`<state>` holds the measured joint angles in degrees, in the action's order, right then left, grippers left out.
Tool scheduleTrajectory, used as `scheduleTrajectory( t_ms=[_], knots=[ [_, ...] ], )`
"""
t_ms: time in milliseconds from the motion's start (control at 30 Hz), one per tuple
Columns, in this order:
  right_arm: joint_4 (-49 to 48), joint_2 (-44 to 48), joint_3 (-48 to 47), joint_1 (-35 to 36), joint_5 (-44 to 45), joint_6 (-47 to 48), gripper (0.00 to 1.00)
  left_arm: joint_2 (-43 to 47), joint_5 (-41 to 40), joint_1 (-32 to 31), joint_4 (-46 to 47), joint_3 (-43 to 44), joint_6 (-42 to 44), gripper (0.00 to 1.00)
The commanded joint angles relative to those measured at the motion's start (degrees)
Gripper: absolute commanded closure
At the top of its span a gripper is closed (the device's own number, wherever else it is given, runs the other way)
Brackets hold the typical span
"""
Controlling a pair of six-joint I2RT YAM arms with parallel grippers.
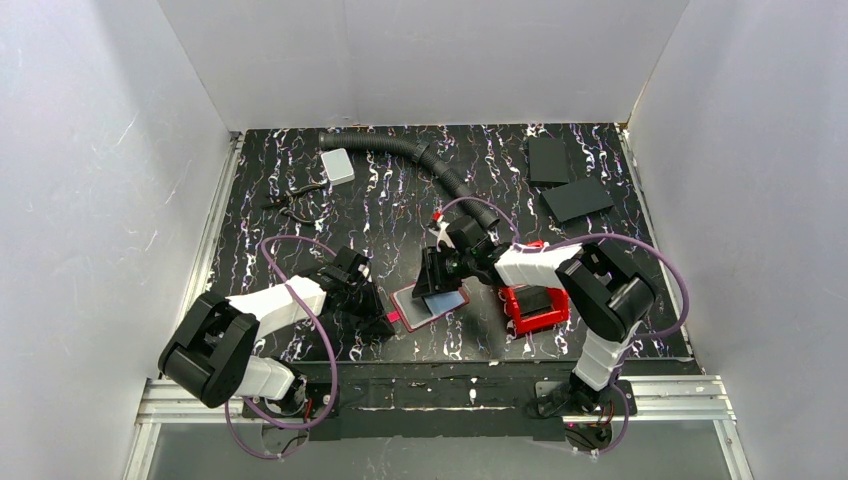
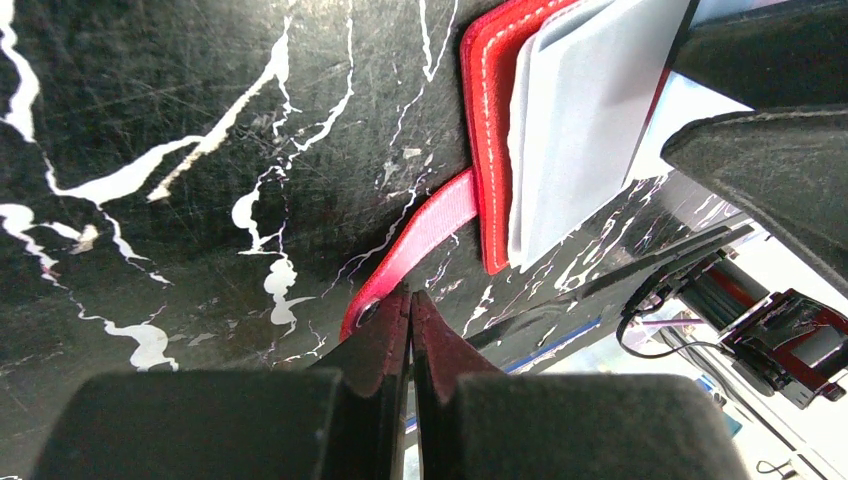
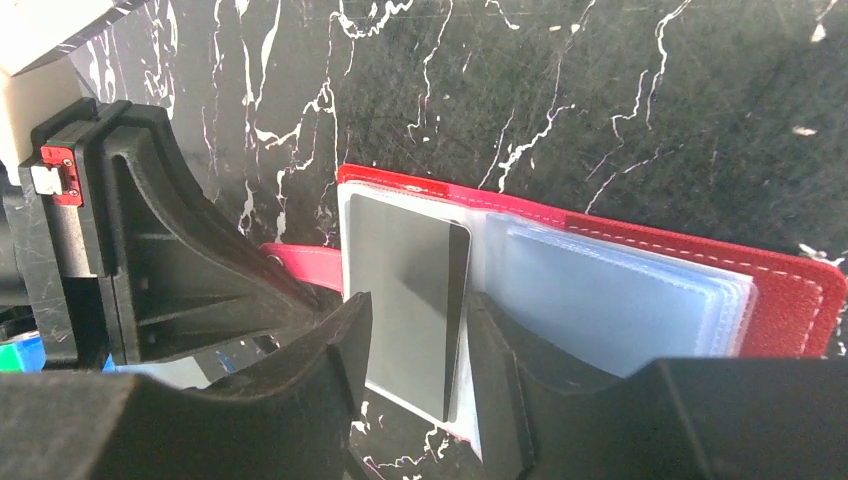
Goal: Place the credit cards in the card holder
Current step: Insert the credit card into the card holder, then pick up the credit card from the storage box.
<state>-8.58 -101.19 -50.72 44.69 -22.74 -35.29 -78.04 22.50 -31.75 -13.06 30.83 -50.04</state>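
From its wrist only, right gripper (image 3: 418, 335) is part open at a credit card (image 3: 405, 270).

— How many credit cards do you count?
— One: a credit card (image 1: 445, 300) at the card holder (image 1: 408, 308).
— Holders?
— One card holder, and one red bin (image 1: 512, 308).
— The black slabs?
— Two: black slab (image 1: 548, 158), black slab (image 1: 577, 198). Also one ribbed hose (image 1: 400, 148) and one small dark tool (image 1: 295, 203).
— Arms?
— Two, so a left end effector (image 1: 385, 322) and a right end effector (image 1: 437, 285).
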Motion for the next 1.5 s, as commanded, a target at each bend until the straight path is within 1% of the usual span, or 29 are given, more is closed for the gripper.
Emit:
scheduleTrajectory(
  t_ms=[0,100,233,400,500,600,700,733,800,833,900,967,1067,1133,1200,1267,1333,1433,1467],
  knots=[
    [1.9,-0.8,-2.7,-0.2,1.4,2.9,0.51,-0.1,-1.2,-0.4,-2.3,1.2,1.2,1.0],
    [0.6,-2.0,-2.5,-0.1,0.2,2.2,0.51,-0.5,-1.1,-0.4,-1.9,1.3,1.3,1.0],
    [-4.0,-3.6,-1.8,0.3,-2.5,-0.5,0.51,-1.3,-1.0,-0.3,-1.9,1.9,1.5,1.0],
    [-6.2,-3.5,-2.5,1.3,-5.8,0.4,0.52,-2.2,-1.6,-0.3,-2.7,3.1,2.3,1.0],
    [-0.4,-0.7,-3.5,0.0,-2.8,3.9,0.52,-2.2,-2.2,-0.2,-3.7,4.3,2.7,1.0],
    [2.7,3.3,-3.7,-3.1,-3.4,5.2,0.5,-1.1,-3.6,-0.2,-5.5,5.3,3.3,1.0],
    [14.8,9.6,-6.3,-6.7,0.1,8.8,0.48,0.4,-4.9,-0.2,-8.8,6.5,4.0,1.0],
    [18.7,12.4,-7.0,-7.5,2.7,10.5,0.45,1.5,-5.4,-0.2,-10.1,6.8,4.2,1.0],
    [26.7,18.4,-8.1,-8.2,10.8,12.5,0.39,4.2,-6.2,-0.2,-13.0,7.4,4.6,1.0],
    [30.1,21.2,-8.5,-8.4,13.1,13.1,0.38,6.0,-6.4,-0.2,-14.5,7.8,4.9,0.98],
    [37.7,26.2,-8.7,-9.2,19.5,13.4,0.33,9.9,-6.6,-0.2,-17.6,8.7,5.4,0.89],
    [43.4,31.4,-7.8,-10.9,23.3,12.4,0.3,13.8,-6.5,-0.2,-20.6,10.2,5.8,0.82],
    [47.5,39.5,-6.0,-14.8,28.5,10.0,0.25,18.0,-4.9,-0.4,-22.0,13.3,5.6,0.68],
    [49.4,42.7,-4.6,-17.4,30.7,8.2,0.22,18.3,-4.2,-1.3,-21.6,16.5,4.6,0.56],
    [51.0,43.4,-2.7,-20.0,31.4,5.7,0.2,16.7,-4.2,-3.8,-20.2,20.1,3.9,0.47],
    [52.6,42.7,-1.3,-22.4,30.8,2.5,0.2,13.5,-6.0,-8.4,-18.8,24.8,3.9,0.42],
    [52.8,42.3,0.0,-23.7,29.4,-2.0,0.2,8.7,-7.5,-13.0,-16.3,29.6,4.2,0.39],
    [51.4,43.2,2.7,-23.6,30.1,-12.0,0.21,-1.0,-6.5,-16.5,-12.6,36.0,3.3,0.38],
    [50.5,43.5,3.3,-23.6,30.4,-14.2,0.2,-4.4,-6.4,-17.2,-11.6,37.9,3.0,0.34]
  ],
)
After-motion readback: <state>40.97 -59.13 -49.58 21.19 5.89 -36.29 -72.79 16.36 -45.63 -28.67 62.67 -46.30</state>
